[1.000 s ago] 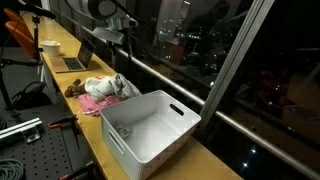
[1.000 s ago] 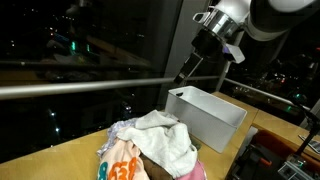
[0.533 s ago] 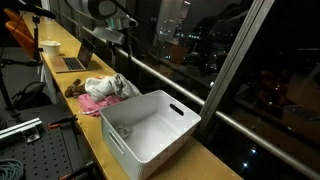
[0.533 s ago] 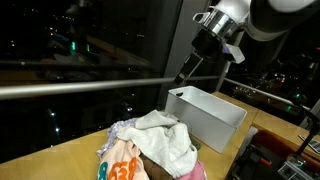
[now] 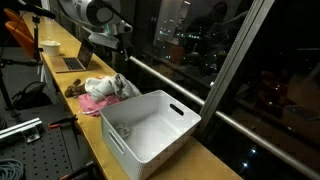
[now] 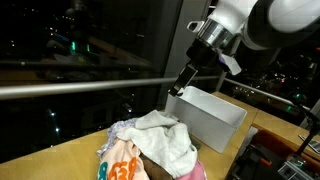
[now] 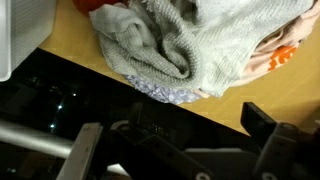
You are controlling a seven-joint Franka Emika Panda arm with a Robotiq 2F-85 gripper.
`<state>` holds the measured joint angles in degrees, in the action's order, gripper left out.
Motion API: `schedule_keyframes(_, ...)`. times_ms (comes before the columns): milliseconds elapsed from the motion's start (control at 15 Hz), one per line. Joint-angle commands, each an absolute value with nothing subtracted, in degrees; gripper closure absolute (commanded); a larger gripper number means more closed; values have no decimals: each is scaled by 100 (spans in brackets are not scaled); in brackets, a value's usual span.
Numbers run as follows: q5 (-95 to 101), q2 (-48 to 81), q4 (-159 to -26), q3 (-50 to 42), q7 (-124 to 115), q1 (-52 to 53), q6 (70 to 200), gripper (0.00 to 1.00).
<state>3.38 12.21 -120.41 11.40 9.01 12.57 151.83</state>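
a grey knit garment (image 7: pixel 150 45) lies crumpled on the wooden table (image 7: pixel 300 95), the tool (image 7: pixel 172 125) spread wide, holding nothing

A long wooden worktop (image 5: pixel 60 76) ran beside a wall of window glass (image 5: pixel 200 40), dark with night outside. Towards its far end sat an open laptop (image 5: pixel 80 60), and beyond that stood a white cup (image 5: pixel 50 47). An orange chair (image 5: pixel 20 35) stood behind the far end. A metal railing (image 5: pixel 170 87) crossed the glass a little above worktop height, and a pale window post (image 5: pixel 240 60) leaned across the pane. Small city lights (image 6: pixel 65 45), some of them green, showed through the glass in an exterior view. Beside the worktop's near end lay a perforated metal board (image 5: pixel 35 150), with black cables (image 5: pixel 14 166) lying on it.
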Motion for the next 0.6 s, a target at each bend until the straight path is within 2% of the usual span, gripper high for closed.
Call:
schedule_keyframes(0,1036,1781,-12062,1026,66,1621,15736,0)
schedule_keyframes(533,1757,3046,-11929,538,-608,2352,16244,0)
